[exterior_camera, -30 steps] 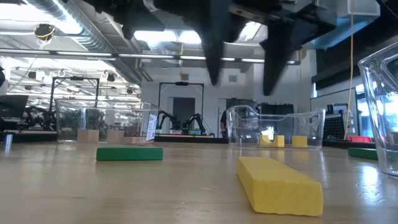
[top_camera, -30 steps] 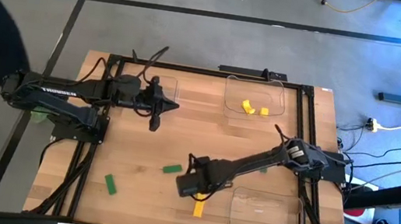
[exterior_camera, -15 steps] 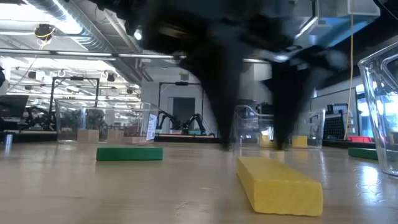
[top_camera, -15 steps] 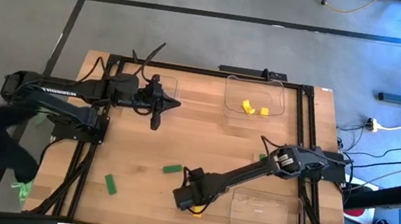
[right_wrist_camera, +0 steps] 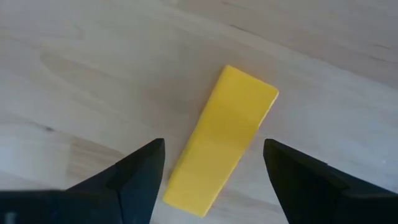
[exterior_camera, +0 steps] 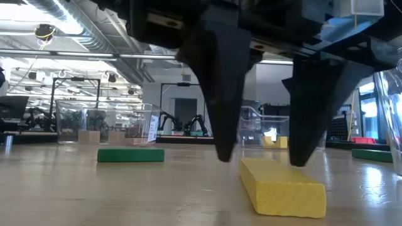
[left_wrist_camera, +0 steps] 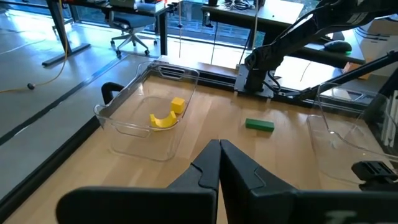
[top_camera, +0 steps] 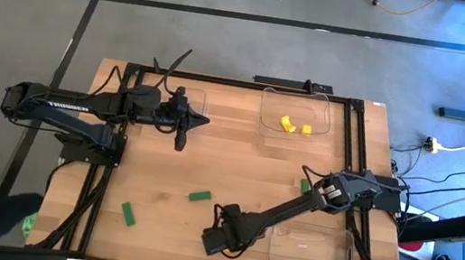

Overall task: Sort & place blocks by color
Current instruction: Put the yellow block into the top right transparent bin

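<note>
Right end effector point(exterior_camera: 260, 160) spread astride yellow bar point(exterior_camera: 282, 185)

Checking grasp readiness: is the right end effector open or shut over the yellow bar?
Open: right end effector fingers straddle the flat-lying yellow bar, not yet touching.

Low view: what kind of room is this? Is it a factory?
Probably a robotics lab or workshop. More robot arms stand on benches behind, pipes and ducts run bare along the ceiling, and an office chair sits on the open floor.
</note>
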Tool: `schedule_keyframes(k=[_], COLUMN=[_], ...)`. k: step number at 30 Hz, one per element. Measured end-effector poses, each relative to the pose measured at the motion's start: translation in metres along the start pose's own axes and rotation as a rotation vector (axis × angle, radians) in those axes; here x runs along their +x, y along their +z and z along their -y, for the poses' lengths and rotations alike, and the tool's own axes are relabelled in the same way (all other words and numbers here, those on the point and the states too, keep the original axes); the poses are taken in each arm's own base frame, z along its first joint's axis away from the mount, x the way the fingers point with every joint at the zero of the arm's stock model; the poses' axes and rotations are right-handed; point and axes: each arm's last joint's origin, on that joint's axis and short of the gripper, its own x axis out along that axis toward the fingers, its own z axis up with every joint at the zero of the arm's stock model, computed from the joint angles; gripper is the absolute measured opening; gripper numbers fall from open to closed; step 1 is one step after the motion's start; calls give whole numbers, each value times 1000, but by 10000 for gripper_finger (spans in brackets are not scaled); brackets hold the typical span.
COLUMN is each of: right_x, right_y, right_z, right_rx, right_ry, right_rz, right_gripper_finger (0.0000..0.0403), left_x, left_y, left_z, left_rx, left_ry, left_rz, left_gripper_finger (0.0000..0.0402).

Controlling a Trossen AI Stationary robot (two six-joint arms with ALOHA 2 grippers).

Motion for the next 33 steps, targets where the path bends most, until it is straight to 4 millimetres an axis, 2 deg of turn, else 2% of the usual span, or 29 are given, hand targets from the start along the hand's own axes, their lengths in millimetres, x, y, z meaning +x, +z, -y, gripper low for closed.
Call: schedule_keyframes(k=[13,16,18,22,23,29,33], right_x=[18,19,19,17,17,6,-17], right_y=[-1,0,2,4,5,15,30], right_z=[-3,-2,-1,0,0,0,-1], right_rx=[53,66,58,52,42,-127,-300], right_ry=[-15,-26,-35,-46,-41,-26,5], right_rz=[-3,3,6,27,39,79,89], right_gripper_finger=[274,255,225,132,123,124,124], left_x=[-2,-7,-9,-23,-29,-60,-73], left_y=[1,5,6,13,16,29,32], left_z=[1,1,0,-3,-5,-12,-14], left_rx=[-22,-26,-26,-17,-10,-3,-2], left_ry=[-30,-33,-25,0,2,22,-14], left_rz=[0,29,34,88,105,216,255], left_gripper_finger=[0,0,0,0,0,0,0])
